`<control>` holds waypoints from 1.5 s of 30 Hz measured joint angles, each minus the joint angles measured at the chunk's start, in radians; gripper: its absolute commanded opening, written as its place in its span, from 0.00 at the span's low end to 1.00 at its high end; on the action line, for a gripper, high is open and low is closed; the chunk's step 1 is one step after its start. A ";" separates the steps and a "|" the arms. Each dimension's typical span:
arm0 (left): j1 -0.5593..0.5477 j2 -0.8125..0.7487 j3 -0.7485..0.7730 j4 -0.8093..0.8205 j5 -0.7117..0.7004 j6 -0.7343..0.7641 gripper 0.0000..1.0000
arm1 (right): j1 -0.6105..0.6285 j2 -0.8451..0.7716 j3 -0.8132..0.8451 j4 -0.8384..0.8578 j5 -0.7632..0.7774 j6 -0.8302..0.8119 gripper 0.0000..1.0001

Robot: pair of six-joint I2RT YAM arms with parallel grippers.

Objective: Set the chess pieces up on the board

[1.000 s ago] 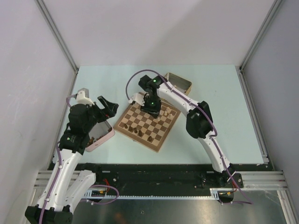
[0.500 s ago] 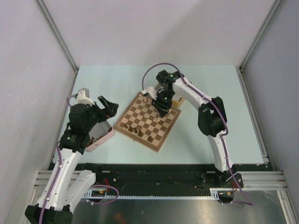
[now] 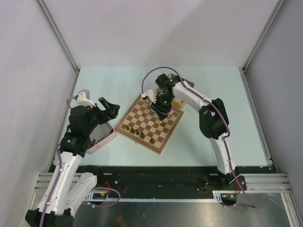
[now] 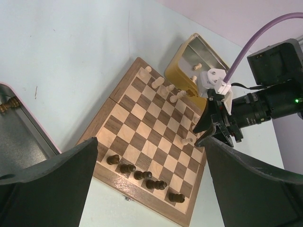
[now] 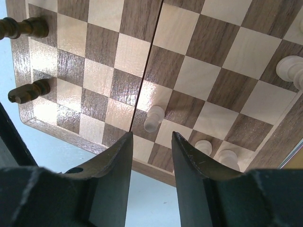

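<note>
My left gripper (image 4: 150,144) hangs wide open and empty above the pink tin (image 3: 106,137) at the table's left edge; at least one dark piece lies in that tin. The board (image 3: 151,125) sits mid-table, turned at an angle. A row of dark pieces (image 4: 142,175) stands along its near edge. Further on, my right gripper (image 5: 151,142) hovers low over the board's far right side, jaws parted with nothing between them. A pale pawn (image 5: 153,118) stands just beyond its tips. More pale pieces (image 4: 168,90) line the far edge, and two lie in the yellow tin (image 4: 177,78) just beside the far corner. I judge I'm between placements. Next I'd come down squarely over the pale pawn on the board and close on it.
</note>
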 measured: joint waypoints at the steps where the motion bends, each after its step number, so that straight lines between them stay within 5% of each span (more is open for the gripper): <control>1: 0.000 -0.001 0.000 0.000 0.000 0.000 0.99 | 0.001 0.000 -0.003 0.004 0.003 0.000 0.42; 22: 0.000 -0.005 0.000 0.000 0.000 -0.005 0.99 | 0.019 0.000 -0.020 0.038 0.022 0.010 0.28; 33: 0.000 -0.006 0.000 0.000 0.000 -0.006 0.99 | 0.024 0.003 -0.021 0.038 0.029 0.010 0.28; 45: 0.000 -0.008 0.000 0.000 0.000 -0.005 0.99 | 0.024 0.017 -0.020 0.039 0.028 0.011 0.11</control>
